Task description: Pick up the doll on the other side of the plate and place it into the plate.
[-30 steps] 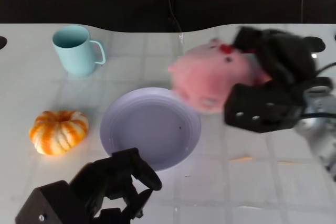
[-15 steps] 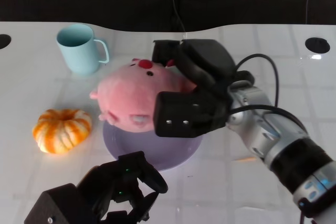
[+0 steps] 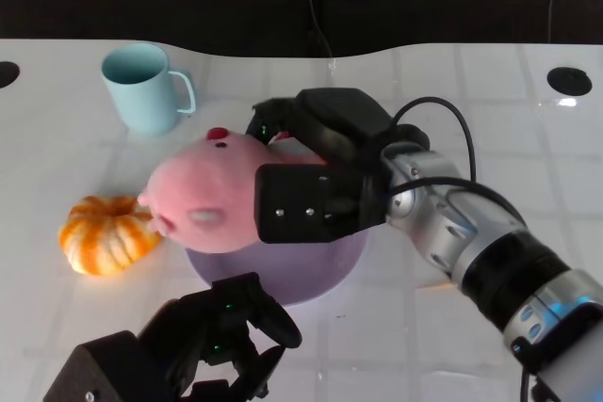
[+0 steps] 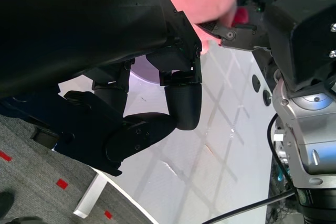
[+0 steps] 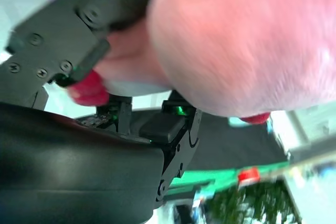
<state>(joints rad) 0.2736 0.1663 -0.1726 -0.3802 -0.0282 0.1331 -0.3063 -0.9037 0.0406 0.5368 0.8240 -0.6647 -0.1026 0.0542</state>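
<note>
One doll (image 3: pixel 203 206) gripped by right hand (image 3: pixel 316 171) over plate (image 3: pixel 316 275).

My right hand (image 3: pixel 316 171) is black and boxy, with a flat plate on its side that has small shiny screws in it. Behind it my right forearm (image 3: pixel 443 223) is round and silver, then comes a wide black band, then more silver with a bit of blue near the end. A thin black cable (image 3: pixel 450 134) loops over the wrist. My left hand (image 3: pixel 203 336) is black too, made of chunky blocks with rounded fingers (image 4: pixel 184 106), and one small screw shows on its shell.
</note>
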